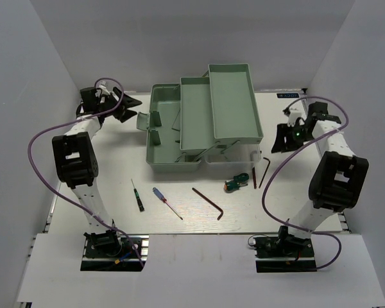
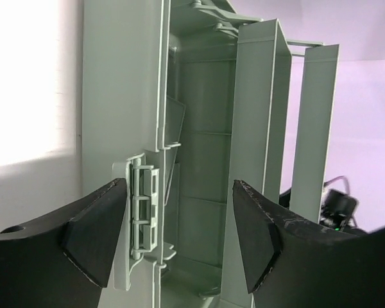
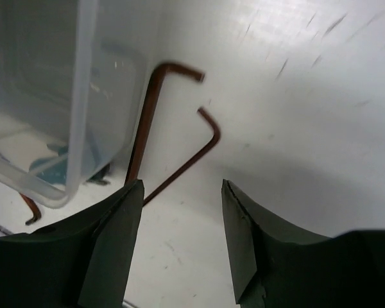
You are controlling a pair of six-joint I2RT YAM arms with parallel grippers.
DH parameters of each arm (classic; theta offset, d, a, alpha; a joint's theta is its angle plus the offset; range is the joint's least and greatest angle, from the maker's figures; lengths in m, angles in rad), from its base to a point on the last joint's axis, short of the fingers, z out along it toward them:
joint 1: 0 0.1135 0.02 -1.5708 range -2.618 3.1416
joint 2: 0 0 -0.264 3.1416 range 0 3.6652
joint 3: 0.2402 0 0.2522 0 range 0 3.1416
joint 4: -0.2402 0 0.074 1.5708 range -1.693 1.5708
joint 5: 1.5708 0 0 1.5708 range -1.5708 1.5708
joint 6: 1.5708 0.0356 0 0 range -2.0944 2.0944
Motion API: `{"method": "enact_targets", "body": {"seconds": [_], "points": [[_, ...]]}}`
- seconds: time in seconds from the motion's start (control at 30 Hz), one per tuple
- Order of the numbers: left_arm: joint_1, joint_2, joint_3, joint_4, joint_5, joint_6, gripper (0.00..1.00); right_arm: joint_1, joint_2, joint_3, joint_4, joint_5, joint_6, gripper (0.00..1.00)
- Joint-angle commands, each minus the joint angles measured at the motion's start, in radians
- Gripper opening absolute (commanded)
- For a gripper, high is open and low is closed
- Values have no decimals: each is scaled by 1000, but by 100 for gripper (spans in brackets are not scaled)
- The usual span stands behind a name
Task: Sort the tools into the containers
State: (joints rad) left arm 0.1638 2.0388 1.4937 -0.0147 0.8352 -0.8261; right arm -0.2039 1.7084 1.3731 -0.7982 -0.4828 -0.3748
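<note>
Sorting apparently scarcely begun: screwdrivers (image 1: 158,192) and hex keys (image 1: 207,201) loose on the tabletop (image 1: 115,167) beside the toolbox (image 1: 173,165), left end effector (image 2: 179,231) and right end effector (image 3: 181,237) both open, empty.

The top external view looks steeply down from above and behind the arm bases (image 1: 112,247), far enough back to hold the whole table (image 1: 179,224). The bases sit at 6 o'clock and the toolbox (image 1: 199,122) toward 12. The left wrist view faces the toolbox's 9 o'clock end from close by (rolled, so the box stands on end). The right wrist view faces down at the table from very near. It shares with the overhead view the two hex keys (image 3: 144,128) at the toolbox's 4 o'clock.
</note>
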Motion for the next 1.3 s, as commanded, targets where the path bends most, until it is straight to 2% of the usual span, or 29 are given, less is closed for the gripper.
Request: {"method": "enact_targets", "body": {"seconds": [0.0, 0.03, 0.13, 0.4, 0.57, 0.67, 0.8, 0.83, 1.03, 1.13, 1.27], "points": [[5, -75, 48, -10, 4, 33, 77, 26, -59, -100, -18, 58, 20, 58], [5, -87, 101, -113, -11, 118, 78, 43, -64, -126, -13, 67, 28, 58], [-18, -133, 134, -208, -54, 225, 80, 64, -50, -167, 30, 110, 117, 58], [-38, -288, -154, -145, -42, 245, 80, 115, 54, -183, 118, 189, 284, 58], [-69, -405, -245, -174, -88, 282, 82, 158, 103, -178, 131, 341, 341, 56], [-93, -474, -256, -241, -134, 356, 82, 169, 122, -192, 149, 360, 367, 56], [-121, -566, -256, -310, -195, 400, 82, 187, 145, -206, 175, 456, 413, 45], [-144, -586, -256, -332, -209, 413, 82, 193, 155, -203, 169, 478, 436, 37], [-205, -725, -302, -360, -288, 432, 82, 184, 157, -243, 157, 579, 528, 16], [-242, -772, -345, -370, -309, 432, 82, 172, 149, -252, 155, 590, 544, 1], [-305, -818, -380, -381, -331, 444, 82, 127, 110, -212, 159, 579, 528, 0]]}}
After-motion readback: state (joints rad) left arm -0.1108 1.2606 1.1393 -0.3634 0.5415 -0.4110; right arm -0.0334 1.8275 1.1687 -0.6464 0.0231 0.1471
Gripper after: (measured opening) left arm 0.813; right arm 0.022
